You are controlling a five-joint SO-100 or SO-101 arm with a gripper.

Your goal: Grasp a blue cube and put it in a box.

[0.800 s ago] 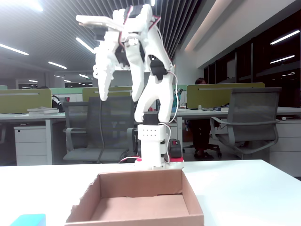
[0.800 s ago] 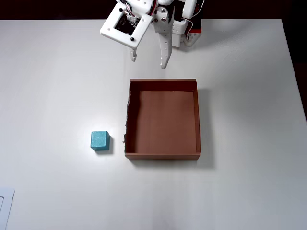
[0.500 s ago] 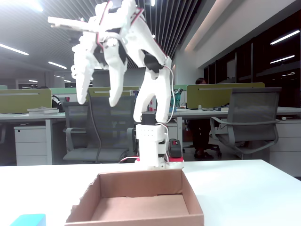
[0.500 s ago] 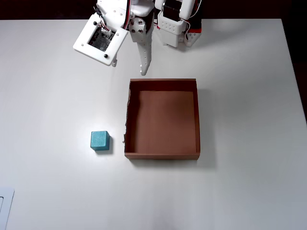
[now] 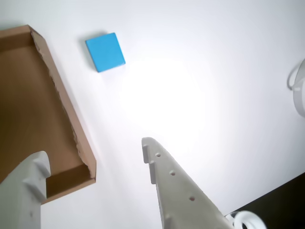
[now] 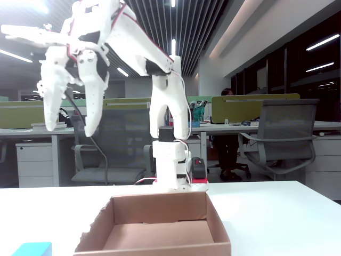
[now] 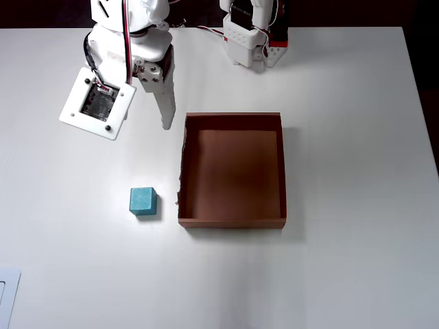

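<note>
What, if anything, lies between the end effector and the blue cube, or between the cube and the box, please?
Nothing visible does. In the overhead view, bare white table separates the open end effector from the blue cube. The cube sits just left of the box, with only its low cardboard wall to clear.

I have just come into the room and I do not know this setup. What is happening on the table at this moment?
A small white robot arm is about to pick up a blue cube and place it in a box. The gripper is open, holds nothing and hangs high above the white table. The cube lies on the table just outside the box, to its left in the overhead view, not touching it. The brown cardboard box is empty. So nothing has been grasped yet.
</note>
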